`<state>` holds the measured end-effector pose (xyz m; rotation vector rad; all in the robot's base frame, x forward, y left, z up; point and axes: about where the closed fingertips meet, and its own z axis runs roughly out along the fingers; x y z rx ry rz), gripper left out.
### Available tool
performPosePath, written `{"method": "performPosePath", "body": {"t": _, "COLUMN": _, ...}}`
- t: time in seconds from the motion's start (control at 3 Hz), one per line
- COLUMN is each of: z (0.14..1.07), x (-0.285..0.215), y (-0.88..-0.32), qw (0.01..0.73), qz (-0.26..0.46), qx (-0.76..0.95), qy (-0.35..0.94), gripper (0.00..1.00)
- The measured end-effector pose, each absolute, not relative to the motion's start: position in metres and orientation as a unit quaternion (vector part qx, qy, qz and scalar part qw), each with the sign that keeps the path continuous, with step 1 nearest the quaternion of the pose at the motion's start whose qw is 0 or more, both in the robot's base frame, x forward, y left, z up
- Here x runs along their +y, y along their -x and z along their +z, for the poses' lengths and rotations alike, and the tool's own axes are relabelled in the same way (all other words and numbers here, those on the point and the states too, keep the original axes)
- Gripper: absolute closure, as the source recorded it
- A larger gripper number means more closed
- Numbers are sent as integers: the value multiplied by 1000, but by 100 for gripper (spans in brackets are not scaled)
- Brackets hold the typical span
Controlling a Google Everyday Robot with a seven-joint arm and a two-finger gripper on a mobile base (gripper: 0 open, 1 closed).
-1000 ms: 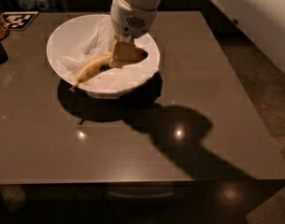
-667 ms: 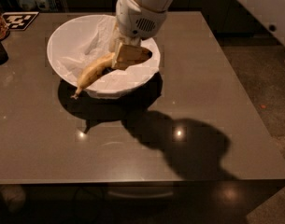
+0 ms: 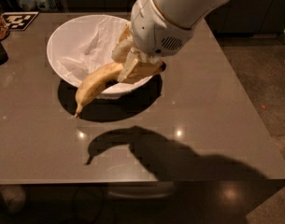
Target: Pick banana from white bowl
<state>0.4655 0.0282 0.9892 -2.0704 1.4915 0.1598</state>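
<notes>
Single camera, placed high, looks steeply down across the table (image 3: 39, 139) from its near edge, at close range; the gripper (image 3: 135, 69) sits upper centre of frame, clamped on the banana (image 3: 97, 80)

Tool (image 3: 138, 69) over white bowl (image 3: 55, 45) rim hiding banana (image 3: 96, 82) end, arm (image 3: 188, 8) cropped at top

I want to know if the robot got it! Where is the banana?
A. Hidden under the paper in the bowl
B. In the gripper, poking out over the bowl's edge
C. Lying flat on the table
B: the gripper is shut on the middle of the banana, and one end pokes out past the white bowl rim.
</notes>
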Motion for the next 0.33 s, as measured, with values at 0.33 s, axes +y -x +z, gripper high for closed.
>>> {"method": "performPosePath", "body": {"t": 0.33, "z": 989, "x": 27, "y": -464, "qw": 289, "qz": 60, "qx": 558, "qy": 776, "gripper": 100}}
